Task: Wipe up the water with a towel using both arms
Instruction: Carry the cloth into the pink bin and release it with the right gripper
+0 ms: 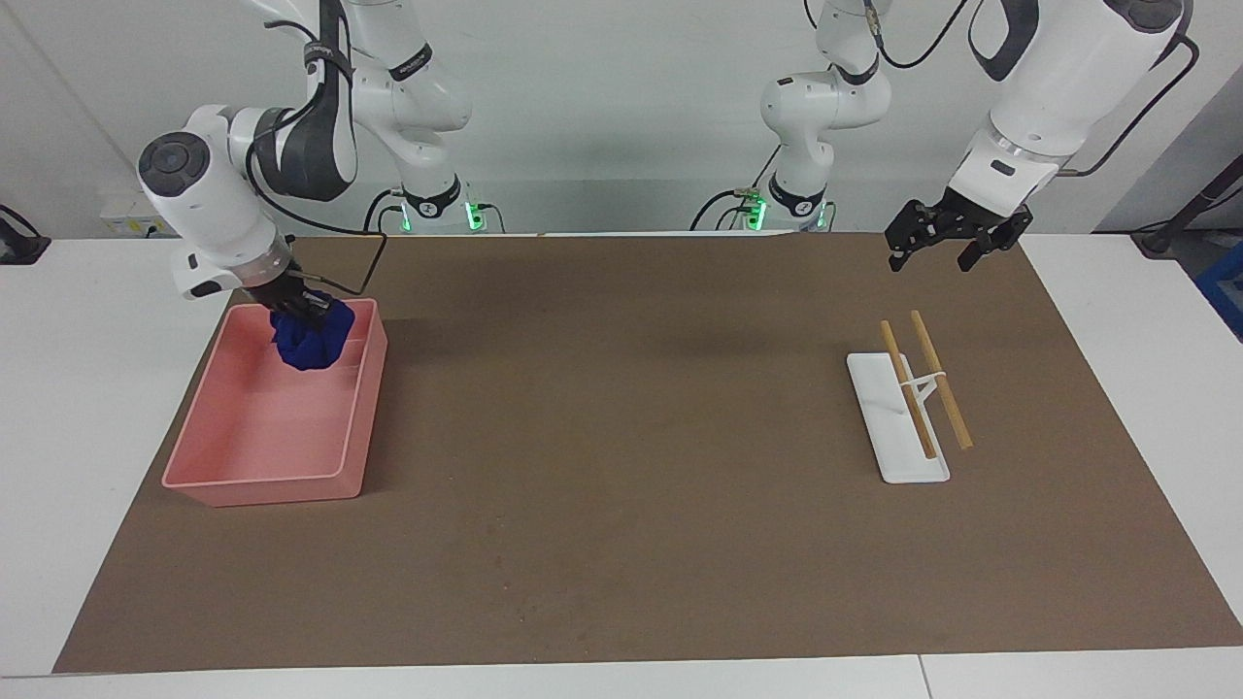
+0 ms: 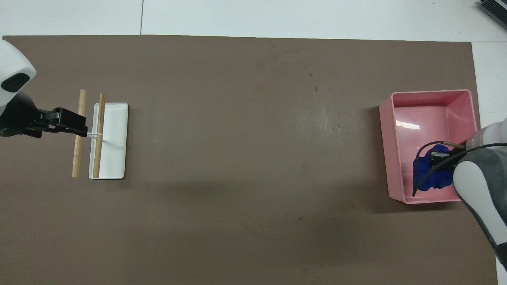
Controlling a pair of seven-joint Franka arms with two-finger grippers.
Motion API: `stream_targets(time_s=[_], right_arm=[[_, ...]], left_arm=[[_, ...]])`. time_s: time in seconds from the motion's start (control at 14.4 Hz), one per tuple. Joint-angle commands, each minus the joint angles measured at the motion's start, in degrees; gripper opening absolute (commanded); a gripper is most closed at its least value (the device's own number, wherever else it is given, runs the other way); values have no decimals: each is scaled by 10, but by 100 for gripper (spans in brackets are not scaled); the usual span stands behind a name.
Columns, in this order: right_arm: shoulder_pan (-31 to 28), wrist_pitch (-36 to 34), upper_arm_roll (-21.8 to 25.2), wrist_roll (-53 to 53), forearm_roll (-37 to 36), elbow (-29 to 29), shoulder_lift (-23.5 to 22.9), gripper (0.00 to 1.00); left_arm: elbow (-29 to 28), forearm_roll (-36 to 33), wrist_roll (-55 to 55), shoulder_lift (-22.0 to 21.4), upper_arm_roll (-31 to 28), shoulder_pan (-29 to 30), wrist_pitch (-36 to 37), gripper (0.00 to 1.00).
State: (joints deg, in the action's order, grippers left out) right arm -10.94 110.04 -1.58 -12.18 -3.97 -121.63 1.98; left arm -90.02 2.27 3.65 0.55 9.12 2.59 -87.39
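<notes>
Both grippers differ: right fingers (image 1: 309, 309) clamp towel (image 1: 311, 340) in bin (image 1: 262, 476); left fingers (image 1: 947, 245) apart.

arms (image 1: 1058, 68): glossy white, dark grey joints | black cables | grippers (image 1: 957, 238): black | bases: seemingly green lights

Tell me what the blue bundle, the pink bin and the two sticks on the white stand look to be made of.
Blue bundle: soft cloth, matte, bunched into folds. Pink bin: likely plastic, smooth walls with a glossy glare inside. Two sticks: apparently wood, pale tan, matte, straight and round.
</notes>
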Motion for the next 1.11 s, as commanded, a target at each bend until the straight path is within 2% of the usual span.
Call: stream_targets(time_s=[0.0,0.14,0.28,0.35,0.42,0.55,0.76,1.04], right_arm=[[-21,39,-8,22,-11,-30,-4,0],[-18,44,-8,20,-10,-42,-4,0],[-14,35,-9,16,-10,-40,-4,47],[-13,33,-10,16,-9,-36,-4,83],[-13,32,-10,16,3,-30,0,100],[-8,-18,-12,23,10,14,5,100],[14,-100,-28,23,11,111,13,100],[52,-122,-33,23,16,221,7,100]], left_arm=[[-23,-6,-2,-19,-3,2,-5,100],[-23,-6,-2,-19,-2,0,-5,100],[-23,-6,-2,-19,-2,0,-5,100],[-23,-6,-2,-19,-3,0,-5,100],[-23,-6,-2,-19,-3,0,-5,100],[-23,-6,-2,-19,-3,1,-5,100],[-23,-6,-2,-19,-3,0,-5,100],[-23,-6,-2,-19,-3,0,-5,100]])
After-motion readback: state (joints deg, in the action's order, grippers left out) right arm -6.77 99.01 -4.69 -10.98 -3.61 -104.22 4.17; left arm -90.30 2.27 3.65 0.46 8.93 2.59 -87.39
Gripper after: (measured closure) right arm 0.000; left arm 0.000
